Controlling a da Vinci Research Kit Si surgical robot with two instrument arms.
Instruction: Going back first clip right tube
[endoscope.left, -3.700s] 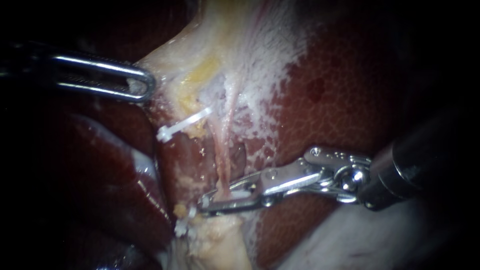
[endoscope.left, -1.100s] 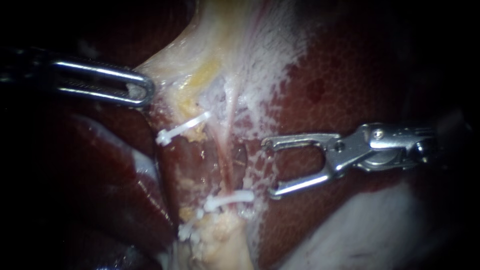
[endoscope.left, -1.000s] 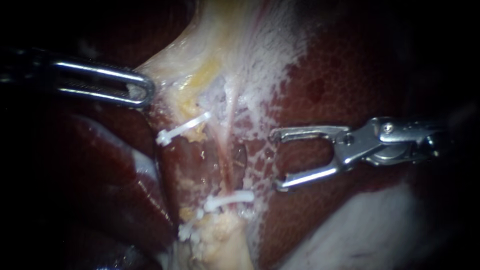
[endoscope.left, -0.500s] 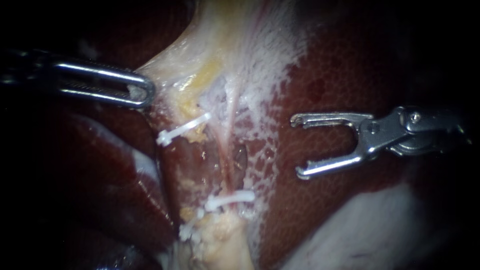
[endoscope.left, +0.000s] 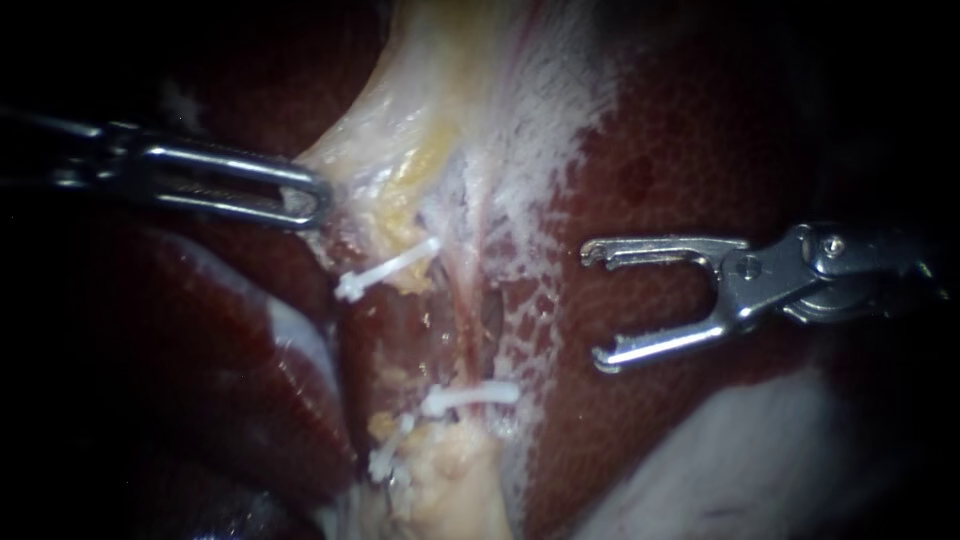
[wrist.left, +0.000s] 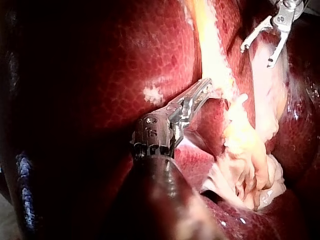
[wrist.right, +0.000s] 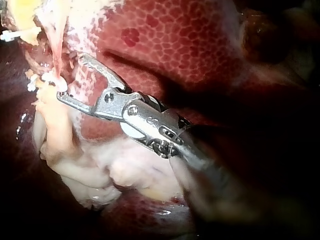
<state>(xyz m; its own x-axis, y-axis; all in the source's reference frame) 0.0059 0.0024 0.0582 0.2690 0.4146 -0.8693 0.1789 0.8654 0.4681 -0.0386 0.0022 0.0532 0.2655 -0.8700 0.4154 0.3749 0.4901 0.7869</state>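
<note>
Clip (endoscope.left: 470, 397) grips the tube (endoscope.left: 463, 305); right instrument (endoscope.left: 596, 305) gapes nearby.

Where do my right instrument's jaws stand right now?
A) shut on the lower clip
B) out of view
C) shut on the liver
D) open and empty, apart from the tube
D: a wide gap shows between the jaws of the right instrument, nothing lies in it, and they hang over the liver, apart from the clip on the tube.
</note>
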